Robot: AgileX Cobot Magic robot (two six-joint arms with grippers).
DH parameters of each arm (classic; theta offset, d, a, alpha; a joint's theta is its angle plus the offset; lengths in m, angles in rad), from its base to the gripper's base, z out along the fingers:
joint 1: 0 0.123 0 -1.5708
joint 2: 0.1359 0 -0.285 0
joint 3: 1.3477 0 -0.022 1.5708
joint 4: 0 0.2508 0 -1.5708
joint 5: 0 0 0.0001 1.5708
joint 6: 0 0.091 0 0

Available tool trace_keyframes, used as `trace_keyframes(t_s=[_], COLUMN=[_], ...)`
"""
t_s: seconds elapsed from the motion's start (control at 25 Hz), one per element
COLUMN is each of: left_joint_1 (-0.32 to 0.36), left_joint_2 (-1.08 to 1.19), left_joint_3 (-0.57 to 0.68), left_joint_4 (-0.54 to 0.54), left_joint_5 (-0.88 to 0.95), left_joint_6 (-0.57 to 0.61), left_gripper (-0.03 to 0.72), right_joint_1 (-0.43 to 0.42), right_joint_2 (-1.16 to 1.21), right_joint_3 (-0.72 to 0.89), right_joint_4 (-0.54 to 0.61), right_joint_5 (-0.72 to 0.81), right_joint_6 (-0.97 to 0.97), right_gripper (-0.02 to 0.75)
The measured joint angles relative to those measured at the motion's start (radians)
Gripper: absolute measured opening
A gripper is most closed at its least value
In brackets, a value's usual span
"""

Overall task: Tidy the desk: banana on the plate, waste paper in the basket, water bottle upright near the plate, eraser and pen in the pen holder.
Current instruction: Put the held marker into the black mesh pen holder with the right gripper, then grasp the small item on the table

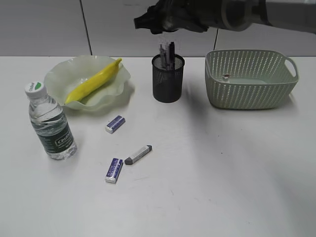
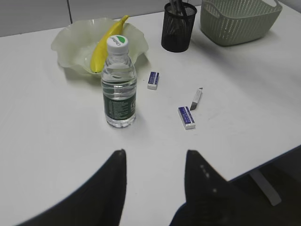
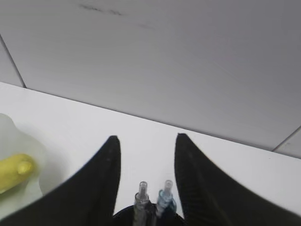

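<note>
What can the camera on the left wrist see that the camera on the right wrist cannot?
Only the left wrist view shows the water bottle standing upright, two erasers, a small grey stick, the basket and the open left pincer. Only the right wrist view shows the right pincer, parted above two pen ends, and the wall behind. Both show the banana on the plate, the pen holder and the desk.
</note>
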Motion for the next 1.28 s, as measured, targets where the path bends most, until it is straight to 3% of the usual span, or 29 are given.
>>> trace_keyframes(t_s=[0.12, 0.36, 0.44, 0.72, 1.0, 1.28], left_joint_1=[0.0, 0.0, 0.0, 0.0, 0.0, 0.0], left_joint_2=[0.0, 0.0, 0.0, 0.0, 0.0, 0.0], left_joint_3=[0.0, 0.0, 0.0, 0.0, 0.0, 0.0], left_joint_4=[0.0, 0.0, 0.0, 0.0, 0.0, 0.001], left_joint_5=[0.0, 0.0, 0.0, 0.0, 0.0, 0.0], left_joint_6=[0.0, 0.0, 0.0, 0.0, 0.0, 0.0], left_gripper=[0.31, 0.31, 0.31, 0.31, 0.31, 0.31], right_joint_1=[0.0, 0.0, 0.0, 0.011, 0.044, 0.104], right_joint_2=[0.0, -0.007, -0.034, -0.205, -0.334, -0.534], right_joint_3=[0.0, 0.0, 0.0, 0.0, 0.017, 0.235], right_joint_4=[-0.001, 0.024, 0.094, 0.485, 0.574, 0.649], right_joint_5=[0.0, 0.091, 0.182, 0.416, 0.784, 0.845], right_joint_6=[0.0, 0.004, -0.031, -0.482, -0.649, -0.726], right_gripper=[0.368, 0.397, 0.396, 0.398, 0.386, 0.32])
